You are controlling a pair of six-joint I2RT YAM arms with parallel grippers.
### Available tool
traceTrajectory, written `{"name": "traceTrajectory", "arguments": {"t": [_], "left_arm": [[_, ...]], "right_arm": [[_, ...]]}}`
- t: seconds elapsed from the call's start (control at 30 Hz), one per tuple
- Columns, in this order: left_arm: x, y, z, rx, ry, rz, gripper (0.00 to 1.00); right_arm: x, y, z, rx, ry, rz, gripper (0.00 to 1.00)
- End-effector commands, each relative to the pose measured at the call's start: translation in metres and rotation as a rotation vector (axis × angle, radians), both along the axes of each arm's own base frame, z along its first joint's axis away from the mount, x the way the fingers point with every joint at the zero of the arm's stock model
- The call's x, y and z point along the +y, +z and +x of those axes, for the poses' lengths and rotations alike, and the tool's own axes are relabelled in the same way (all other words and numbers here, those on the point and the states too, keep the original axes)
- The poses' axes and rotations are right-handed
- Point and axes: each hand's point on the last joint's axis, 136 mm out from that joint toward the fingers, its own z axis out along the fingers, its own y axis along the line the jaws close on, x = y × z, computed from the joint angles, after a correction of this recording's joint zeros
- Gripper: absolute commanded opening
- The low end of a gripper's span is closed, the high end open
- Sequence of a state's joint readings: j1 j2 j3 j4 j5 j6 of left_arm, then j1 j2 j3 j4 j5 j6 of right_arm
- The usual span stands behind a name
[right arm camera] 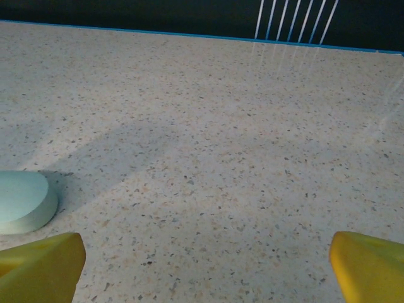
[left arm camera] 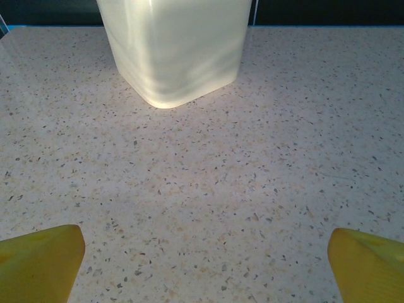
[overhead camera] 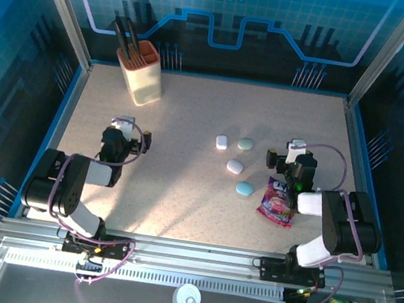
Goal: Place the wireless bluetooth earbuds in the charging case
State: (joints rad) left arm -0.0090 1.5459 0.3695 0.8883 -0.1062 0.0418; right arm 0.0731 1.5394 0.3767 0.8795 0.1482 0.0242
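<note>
Cases lie loose mid-surface in the top view: white case, pale green case, second white case and blue case, clustered nearer the right arm, probably for easy reach. The earbuds are too small to pick out. Left jaws and right jaws both stand spread wide and hold nothing, seemingly ready to approach. The left wrist view has yellow fingertips flanking bare surface, with a cream holder ahead. In the right wrist view, the pale green case sits just beside the left fingertip, untouched.
</note>
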Motion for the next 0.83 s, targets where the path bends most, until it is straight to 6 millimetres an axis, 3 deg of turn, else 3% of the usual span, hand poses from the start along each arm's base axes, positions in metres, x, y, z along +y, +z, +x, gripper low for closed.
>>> {"name": "traceTrajectory", "arguments": {"t": [0.0,0.8], "left_arm": [[-0.005,0.010,0.007,-0.036,-0.026,-0.060,0.99],[-0.007,0.010,0.007,-0.037,-0.035,-0.050,0.99]], "right_arm": [[0.001,0.011,0.006,-0.039,0.022,-0.004,1.00],[0.010,0.012,0.004,-0.053,0.037,-0.048,1.00]]}}
